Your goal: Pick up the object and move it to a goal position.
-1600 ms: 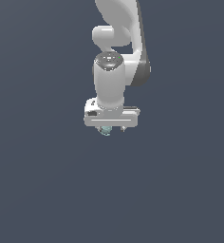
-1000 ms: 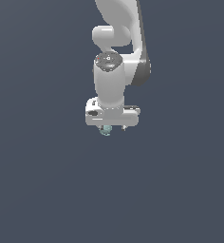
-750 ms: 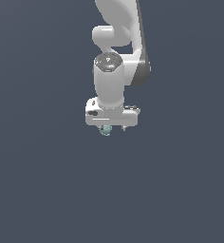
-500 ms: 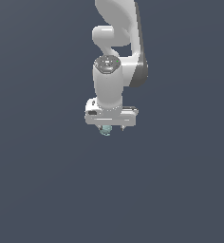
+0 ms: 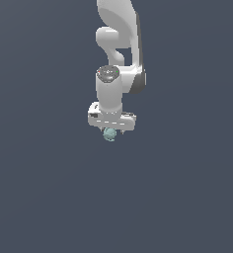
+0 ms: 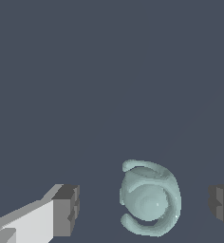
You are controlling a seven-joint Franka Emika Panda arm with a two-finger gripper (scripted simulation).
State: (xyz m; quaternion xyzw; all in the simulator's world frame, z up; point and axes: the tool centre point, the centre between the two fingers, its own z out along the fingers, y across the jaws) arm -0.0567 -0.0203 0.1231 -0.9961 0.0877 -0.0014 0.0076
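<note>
The step in hand looks like closing on the ball [image 6: 150,204]: I would centre it between the fingers [image 6: 66,210] first, since it sits nearer one side, then squeeze gently so it does not roll. The tool [image 5: 111,129] is spread wide, gripping nothing. The ball lies between its fingers, just under the hand, mid-frame in the exterior view.

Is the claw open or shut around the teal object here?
Open. In the wrist view the claw has both fingertips standing clear of the teal object, with gaps on each side.
</note>
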